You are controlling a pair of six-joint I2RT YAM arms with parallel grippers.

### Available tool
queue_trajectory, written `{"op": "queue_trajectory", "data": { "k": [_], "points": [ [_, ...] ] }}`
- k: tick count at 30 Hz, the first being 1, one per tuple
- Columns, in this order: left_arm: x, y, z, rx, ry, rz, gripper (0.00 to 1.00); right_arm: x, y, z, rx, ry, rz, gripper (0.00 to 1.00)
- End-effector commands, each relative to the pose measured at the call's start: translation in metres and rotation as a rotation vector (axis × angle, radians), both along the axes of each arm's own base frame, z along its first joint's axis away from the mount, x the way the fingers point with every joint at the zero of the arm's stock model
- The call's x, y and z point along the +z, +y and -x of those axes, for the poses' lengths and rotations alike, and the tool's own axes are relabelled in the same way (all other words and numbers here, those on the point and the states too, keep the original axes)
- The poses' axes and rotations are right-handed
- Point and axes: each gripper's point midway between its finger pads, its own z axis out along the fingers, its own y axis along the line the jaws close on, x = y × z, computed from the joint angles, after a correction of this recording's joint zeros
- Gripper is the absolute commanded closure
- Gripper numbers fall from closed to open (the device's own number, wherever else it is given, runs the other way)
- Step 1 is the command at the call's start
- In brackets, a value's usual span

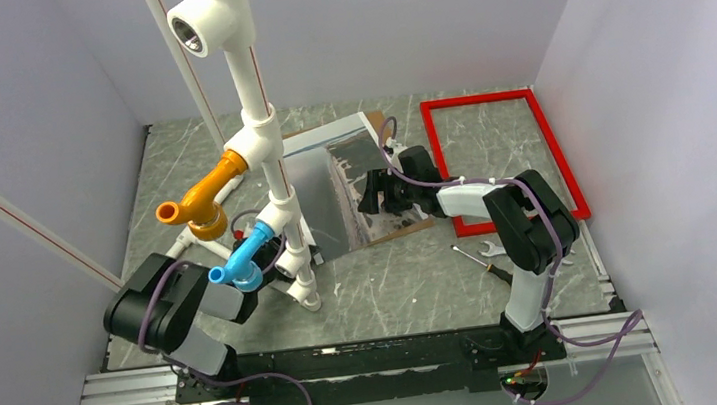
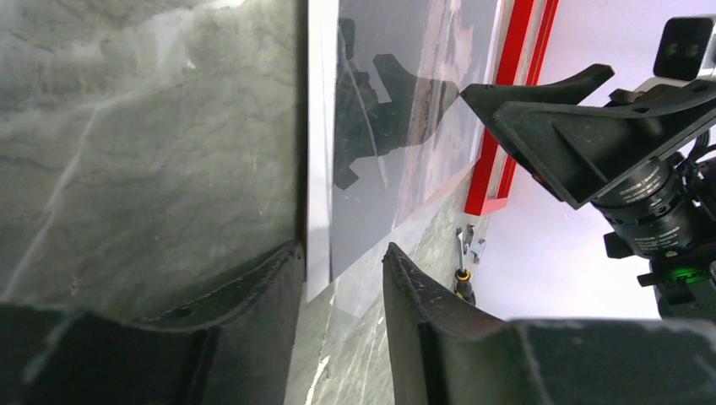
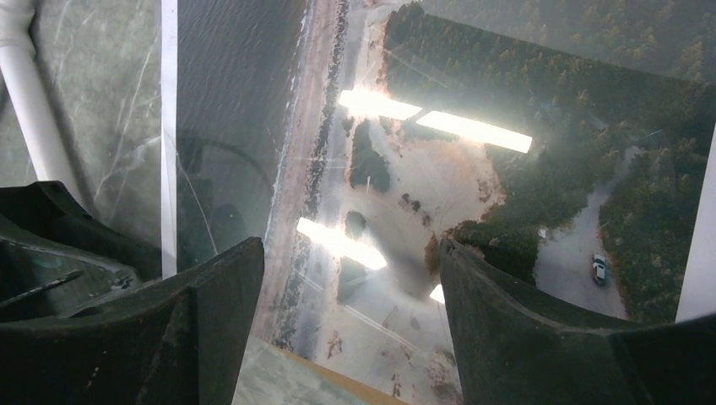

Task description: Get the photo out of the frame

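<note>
Right jaws wide open, holding nothing, straight above photo (image 3: 473, 169), empty frame (image 1: 475, 101) just beside them; left jaws open too, photo's pale edge showing between them; looks glossy, so best pinch border only, lift low and flat.

Place: robot lab test cell
Enclosure: plain pale walls (image 1: 653, 81) left, far, right
Mounting: aluminium rails (image 1: 118, 394), near edge

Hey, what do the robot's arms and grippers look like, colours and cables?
The left arm and right arm match: bulky black joint housings, white links, thin purple cables looping alongside. The left gripper and right gripper each have two matte black, tapering fingers.
</note>
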Motion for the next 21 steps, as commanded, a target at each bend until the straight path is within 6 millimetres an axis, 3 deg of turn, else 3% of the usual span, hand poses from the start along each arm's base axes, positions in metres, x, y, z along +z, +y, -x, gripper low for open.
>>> {"op": "queue_trajectory", "data": {
  "k": [1, 6, 21],
  "points": [
    [0.0119, -0.011, 0.0039, -0.03, -0.046, 0.095, 0.58, -0.0196, -0.0019, 0.0105, 0.006, 0.073, 0.026, 0.23],
    [0.0063, -0.0098, 0.0076, -0.024, -0.029, 0.091, 0.59, -0.0201, -0.0015, 0.0105, 0.007, 0.075, 0.023, 0.23],
    [0.0138, -0.0076, 0.0091, -0.049, -0.065, 0.039, 0.62, -0.0221, 0.0007, 0.0103, 0.012, 0.08, 0.021, 0.23]
  ]
}}
